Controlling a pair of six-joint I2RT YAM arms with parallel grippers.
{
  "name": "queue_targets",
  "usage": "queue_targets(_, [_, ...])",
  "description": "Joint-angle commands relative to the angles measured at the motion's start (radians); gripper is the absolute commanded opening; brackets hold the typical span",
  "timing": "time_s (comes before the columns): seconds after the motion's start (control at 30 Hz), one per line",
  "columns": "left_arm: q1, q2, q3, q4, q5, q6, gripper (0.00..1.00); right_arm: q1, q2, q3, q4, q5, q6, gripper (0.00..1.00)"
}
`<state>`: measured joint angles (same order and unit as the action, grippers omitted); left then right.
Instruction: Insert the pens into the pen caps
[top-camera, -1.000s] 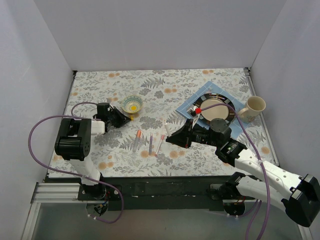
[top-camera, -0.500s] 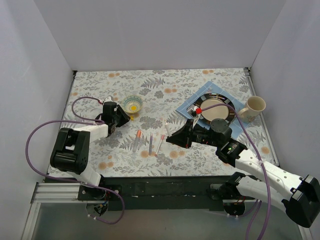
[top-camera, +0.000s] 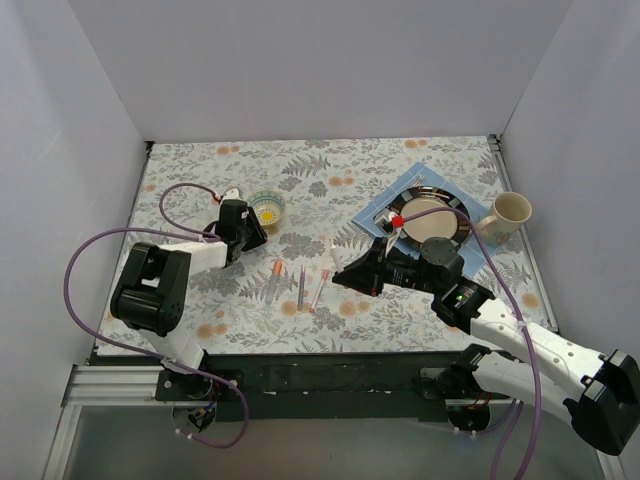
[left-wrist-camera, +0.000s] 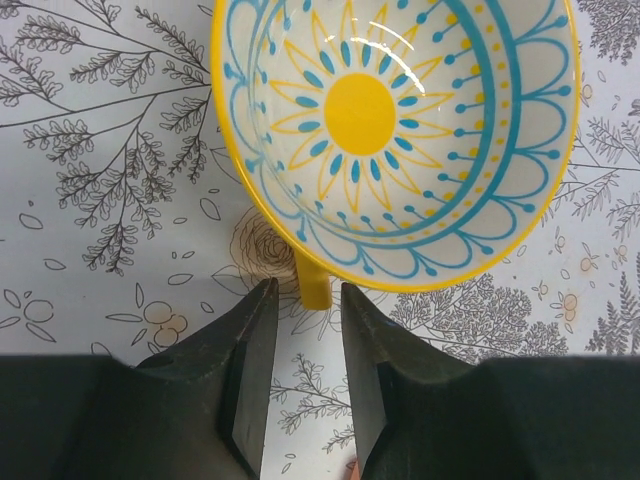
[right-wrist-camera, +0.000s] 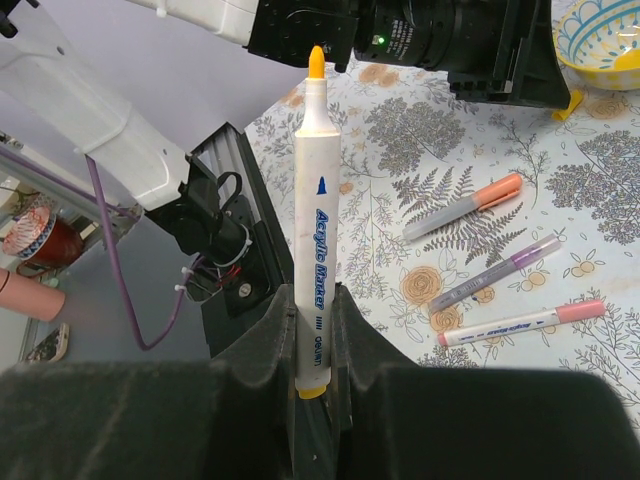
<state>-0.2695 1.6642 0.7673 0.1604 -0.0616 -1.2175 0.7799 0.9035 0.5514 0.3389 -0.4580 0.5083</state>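
Observation:
My right gripper (right-wrist-camera: 312, 300) is shut on a white acrylic marker (right-wrist-camera: 315, 190) with a bare yellow tip, held upright above the table; in the top view it (top-camera: 345, 276) is right of centre. A small yellow pen cap (left-wrist-camera: 313, 285) lies on the table against the rim of a yellow-and-blue bowl (left-wrist-camera: 480, 250). My left gripper (left-wrist-camera: 306, 292) is open, its fingertips on either side of the cap's near end, not touching it. Three capped pens lie side by side: orange-capped (right-wrist-camera: 465, 205), purple (right-wrist-camera: 500, 270), pink-capped (right-wrist-camera: 520, 322).
The bowl (top-camera: 265, 207) stands just beyond my left gripper (top-camera: 245, 228). A plate (top-camera: 432, 218) on a blue cloth and a cream mug (top-camera: 508, 213) sit at the right. White walls enclose the floral table.
My left gripper has turned and opened, barely moving from its place by the bowl and the yellow cap. My right arm and the marker have not moved.

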Motion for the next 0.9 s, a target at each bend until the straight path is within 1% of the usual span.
queue_targets(0.0, [-0.014,0.032,0.065,-0.039,-0.041,0.064,0.31,-0.002,-0.012,0.004,0.023,0.012,-0.013,0.01])
queue_targets(0.07, [-0.02,0.058,0.081,-0.07,-0.053,0.072,0.31,-0.004,-0.015,0.005,0.02,0.013,-0.016,0.01])
queue_targets(0.2, [-0.043,0.089,0.116,-0.127,-0.115,0.088,0.27,-0.004,-0.018,0.005,0.015,0.016,-0.019,0.01])
queue_targets(0.27, [-0.051,0.106,0.141,-0.188,-0.136,0.092,0.25,-0.002,-0.018,0.007,0.014,0.018,-0.019,0.01])
queue_targets(0.3, [-0.057,0.111,0.148,-0.205,-0.15,0.095,0.19,-0.004,-0.02,0.007,0.014,0.016,-0.019,0.01])
queue_targets(0.4, [-0.069,0.117,0.165,-0.274,-0.168,0.089,0.11,-0.004,-0.02,0.012,0.011,0.016,-0.019,0.01])
queue_targets(0.47, [-0.074,0.103,0.149,-0.315,-0.172,0.076,0.06,-0.002,-0.025,0.013,0.011,0.016,-0.019,0.01])
queue_targets(0.6, [-0.077,0.027,0.107,-0.38,-0.164,0.027,0.01,-0.004,-0.029,0.015,0.011,0.013,-0.016,0.01])
queue_targets(0.7, [-0.077,-0.044,0.05,-0.421,-0.173,0.012,0.0,-0.002,-0.031,0.013,0.012,-0.001,-0.001,0.01])
queue_targets(0.8, [-0.077,-0.079,-0.006,-0.435,-0.181,0.009,0.0,-0.004,-0.034,0.001,0.026,-0.004,0.01,0.01])
queue_targets(0.87, [-0.079,-0.107,-0.014,-0.464,-0.194,0.003,0.0,-0.004,-0.029,-0.01,0.032,0.004,0.009,0.01])
